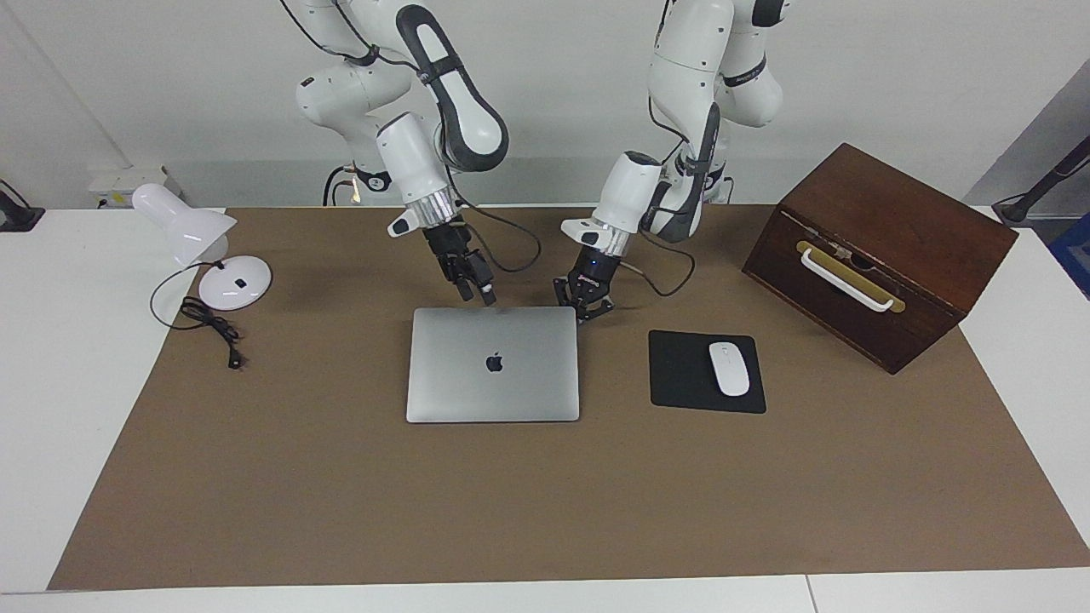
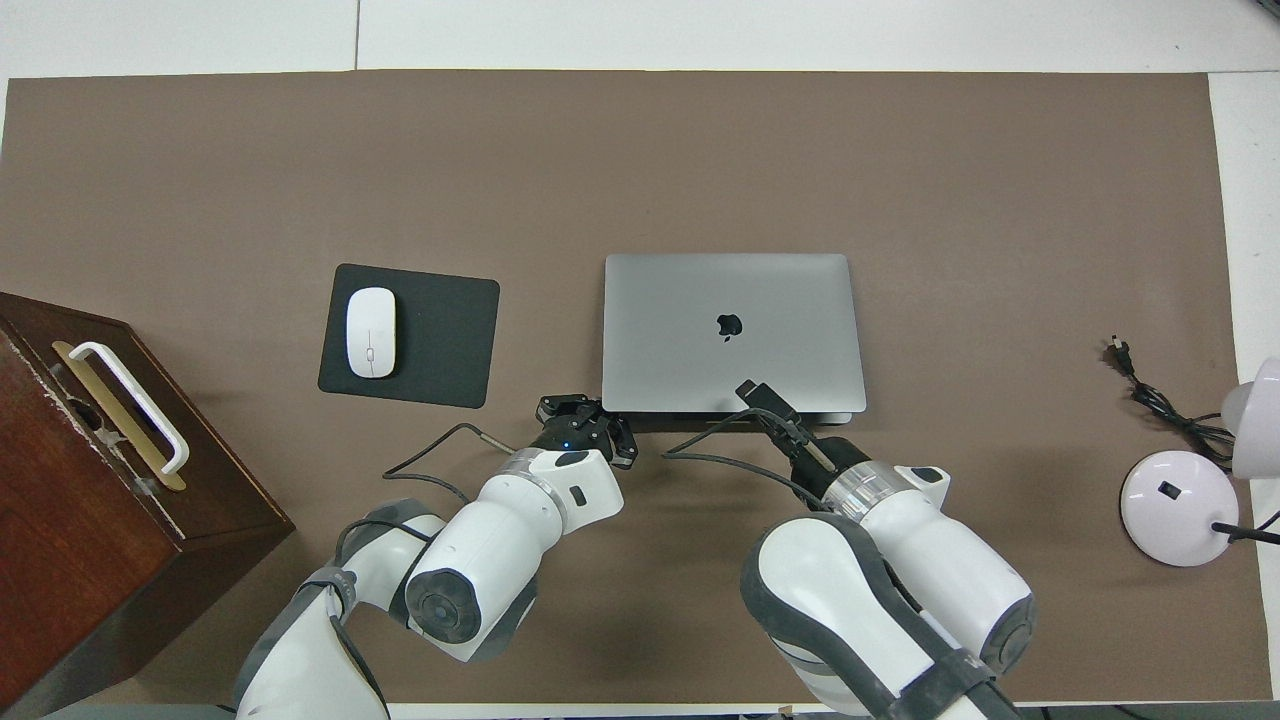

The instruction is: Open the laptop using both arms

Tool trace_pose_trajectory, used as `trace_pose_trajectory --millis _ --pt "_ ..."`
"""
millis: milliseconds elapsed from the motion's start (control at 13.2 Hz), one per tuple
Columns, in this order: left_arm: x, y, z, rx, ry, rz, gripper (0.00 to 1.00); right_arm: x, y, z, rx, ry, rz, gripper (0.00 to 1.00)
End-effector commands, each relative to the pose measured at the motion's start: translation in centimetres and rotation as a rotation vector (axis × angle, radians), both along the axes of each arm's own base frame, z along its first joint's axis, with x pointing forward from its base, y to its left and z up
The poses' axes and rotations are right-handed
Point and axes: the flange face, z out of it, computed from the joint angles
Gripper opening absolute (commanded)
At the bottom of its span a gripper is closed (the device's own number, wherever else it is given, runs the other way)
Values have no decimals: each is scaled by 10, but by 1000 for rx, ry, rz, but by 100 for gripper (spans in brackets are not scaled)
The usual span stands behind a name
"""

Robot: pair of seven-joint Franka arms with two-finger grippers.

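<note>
**Laptop partly open, both grippers at its robot-side edge**

Laptop (image 1: 493, 364) lies on the brown mat (image 1: 341, 494), lid partly raised and logo up, near the middle of the table.

The right gripper (image 1: 477, 291) is tilted down at the laptop's edge nearest the robots, with its fingertips at or just over that edge around the middle; its fingers are spread wide apart with nothing between them. The left gripper (image 1: 584, 305) sits low at the laptop's robot-side corner toward the left arm's end of the table, its fingers closed and grasping nothing. Whether either gripper actually touches the laptop cannot be told.

Beside the laptop, toward the left arm's end, lies a black mousepad (image 1: 685, 375) with a white mouse (image 1: 729, 369) on it. Further toward that end stands a dark wooden box (image 1: 886, 255) with a white handle. At the right arm's end rests a white desk lamp (image 1: 200, 243), its black cord (image 1: 209, 328) loose on the mat.
</note>
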Motion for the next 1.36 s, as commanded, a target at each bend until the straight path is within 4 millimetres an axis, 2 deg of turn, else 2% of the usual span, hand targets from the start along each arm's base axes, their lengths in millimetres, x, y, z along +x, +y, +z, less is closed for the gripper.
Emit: trace_pose_trajectory --millis 0,681,1287 --pt "4 -4 -2 -15 -13 14 0 7 -2 -1 -16 -15 -4 100" --pt "5 -4 -7 -4 -13 7 0 29 -4 -9 -31 -19 -12 100" --pt "6 -4 -11 2 -8 8 0 40 -6 -3 -21 -34 -23 100"
